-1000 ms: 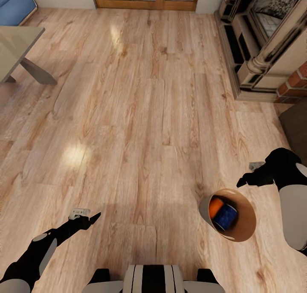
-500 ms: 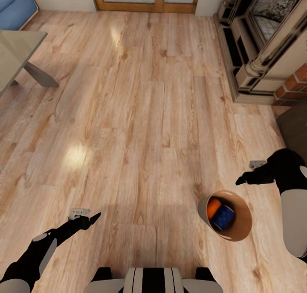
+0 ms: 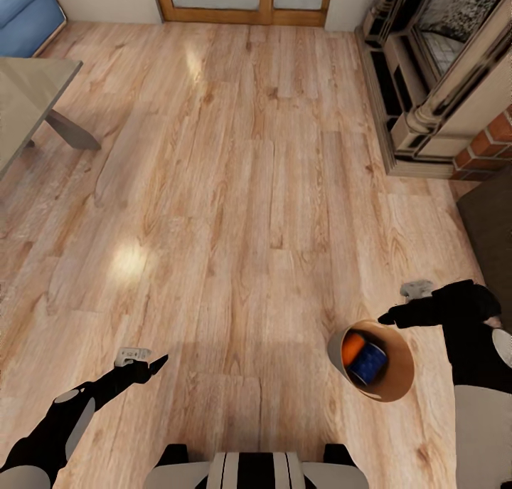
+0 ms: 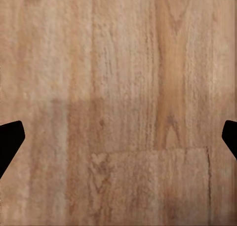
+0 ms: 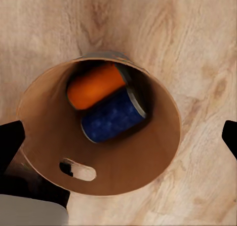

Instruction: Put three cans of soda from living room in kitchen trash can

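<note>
Bin loaded with two cans; third not in it.
Right hand [image 3: 387, 319] hung open over bin [image 3: 334, 346], orange can [image 3: 351, 346] and blue can [image 3: 368, 361] inside; left hand [image 3: 158, 362] open, empty. Next, probably, fetching the third.

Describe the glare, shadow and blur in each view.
Head view: two pale glare patches on the wooden plank floor, the robot's shadow darkens it below. Left wrist view: soft, blurred grain. Right wrist view: the round coppery-brown-lined bin shades its two cans.
</note>
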Robot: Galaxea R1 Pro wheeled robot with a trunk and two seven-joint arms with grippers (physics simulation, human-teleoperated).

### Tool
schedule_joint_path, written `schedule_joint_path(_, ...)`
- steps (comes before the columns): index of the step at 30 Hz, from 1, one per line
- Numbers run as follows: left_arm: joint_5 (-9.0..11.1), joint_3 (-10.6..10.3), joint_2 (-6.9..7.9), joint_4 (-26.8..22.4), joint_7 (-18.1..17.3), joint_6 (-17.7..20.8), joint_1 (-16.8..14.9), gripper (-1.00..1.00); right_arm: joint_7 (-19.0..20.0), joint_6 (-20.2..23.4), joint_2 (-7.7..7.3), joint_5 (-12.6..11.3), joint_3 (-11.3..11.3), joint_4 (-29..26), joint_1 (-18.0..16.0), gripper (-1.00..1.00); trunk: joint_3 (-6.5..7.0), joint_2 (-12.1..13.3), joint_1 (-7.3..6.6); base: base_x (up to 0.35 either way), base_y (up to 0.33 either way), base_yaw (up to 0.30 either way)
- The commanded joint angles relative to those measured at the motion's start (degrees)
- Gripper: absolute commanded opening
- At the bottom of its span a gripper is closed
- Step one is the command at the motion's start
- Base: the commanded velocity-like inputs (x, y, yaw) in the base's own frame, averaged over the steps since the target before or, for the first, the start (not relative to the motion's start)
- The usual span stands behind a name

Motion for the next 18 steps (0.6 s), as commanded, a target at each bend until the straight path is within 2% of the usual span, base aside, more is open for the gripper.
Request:
schedule_joint_path(1, 0.0, 0.0, 0.0, 0.01, 0.0, 0.0, 0.0, 1.0, -0.11, 0.11, 1.18, 0.12, 0.03, -3.21, 2.08, 1.0, 0.19, 0.42, -0.22, 0.0, 0.0, 0.0)
schedule_joint_path(2, 0.0, 0.0, 0.0, 0.01, 0.0, 0.0, 0.0, 1.0, -0.11, 0.11, 1.18, 0.12, 0.03, -3.21, 2.08, 1.0, 0.37, 0.82, -0.44, 0.0, 0.0, 0.0)
schedule_joint_path(3, -0.02, 0.0, 0.0, 0.02, 0.0, 0.0, 0.0, 1.0, -0.18, 0.33, 2.01, 0.16, -0.01, -5.69, 3.79, 1.0, 0.55, 1.22, -0.66, 0.0, 0.0, 0.0)
schedule_joint_path(8, -0.02, -0.5, 0.0, 0.35, 0.05, -0.03, 0.0, 1.0, -0.07, 0.58, 3.19, 0.15, -0.98, -9.47, 8.17, 1.0, 1.45, 3.22, -1.76, 0.0, 0.0, 0.0)
schedule_joint_path(13, 0.11, -2.02, 0.0, 1.4, 0.14, -0.44, 0.0, 1.0, 1.3, 0.13, 3.45, -0.06, -4.23, -11.19, 12.13, 1.0, 2.54, 5.23, -2.86, 0.0, 0.0, 0.0)
schedule_joint_path(14, 0.13, -2.42, 0.0, 1.66, 0.15, -0.66, -0.01, 1.0, 2.37, -0.09, 3.46, -0.18, -5.55, -11.53, 13.53, 1.0, 2.79, 5.63, -3.08, 0.0, 0.0, 0.0)
schedule_joint_path(18, 0.16, -2.86, 0.0, 1.94, 0.17, -0.9, -0.03, 1.0, 4.9, -2.04, 3.42, -0.31, -7.05, -11.89, 15.24, 1.0, 3.82, 7.23, -3.96, 0.0, 0.0, 0.0)
